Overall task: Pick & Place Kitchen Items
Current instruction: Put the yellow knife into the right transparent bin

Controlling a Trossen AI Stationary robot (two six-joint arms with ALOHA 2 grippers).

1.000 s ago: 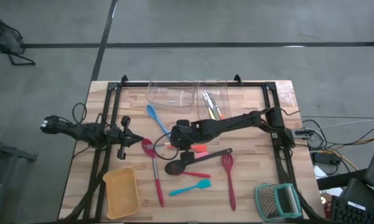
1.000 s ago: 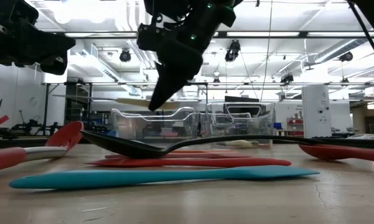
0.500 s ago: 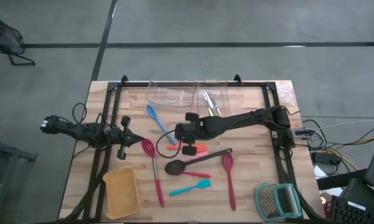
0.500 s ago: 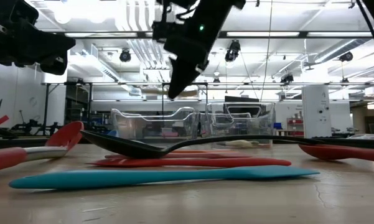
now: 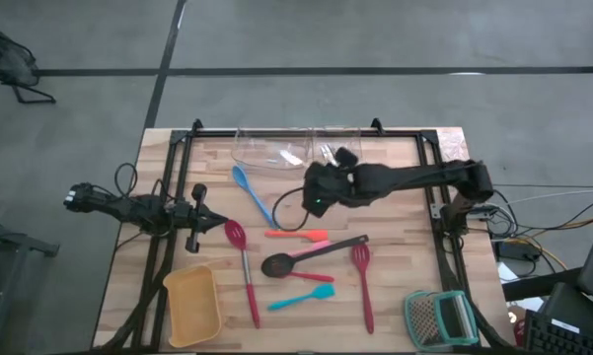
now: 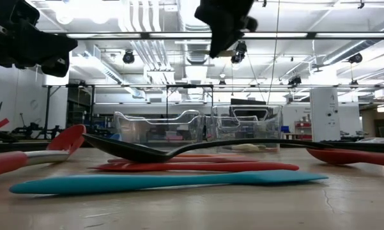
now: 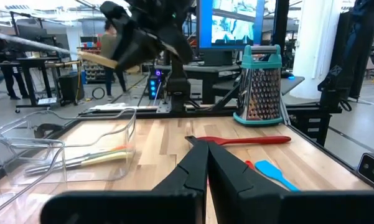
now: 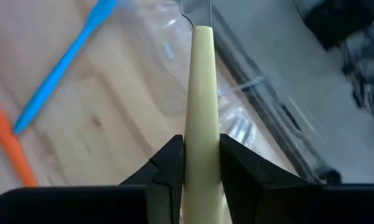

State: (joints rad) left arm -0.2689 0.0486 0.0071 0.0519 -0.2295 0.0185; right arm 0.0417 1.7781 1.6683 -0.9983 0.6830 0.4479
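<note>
Right wrist view: my right gripper (image 8: 202, 158) has its two dark fingers (image 8: 168, 165) clamped on a cream handle (image 8: 202, 93), a slim utensil. The handle runs across the fingers, so its long axis is at a wide angle to the gripper's own pointing line. Past its tip I see the utensil's own thin metal part; the clear tubs lie below, behind the handle. Off to one side on the wood lie the blue spoon (image 8: 65, 59) and an orange spatula (image 8: 9, 146), both clear of the fingers.

From the high view, taking the table centre as the clock hub, my right gripper (image 5: 321, 192) hangs at approx. 12 to 1 o'clock, just short of the clear tubs (image 5: 276, 148) at the far edge. The tub mouth lies toward 12 o'clock from the fingers, so I judge the coming move is a short carry that way, then a drop; the handle should go in lengthwise. The right arm is far nearer the tubs than the left.

Left gripper (image 5: 199, 225) waits at 9 o'clock, fingers pressed shut on nothing, as its own wrist view shows.

Still on the table at 5 to 7 o'clock: black spoon (image 5: 301, 258), two red slotted spoons (image 5: 245, 271), teal spatula (image 5: 301, 298), plus the yellow tray (image 5: 190, 304) and grater (image 5: 439, 318).
</note>
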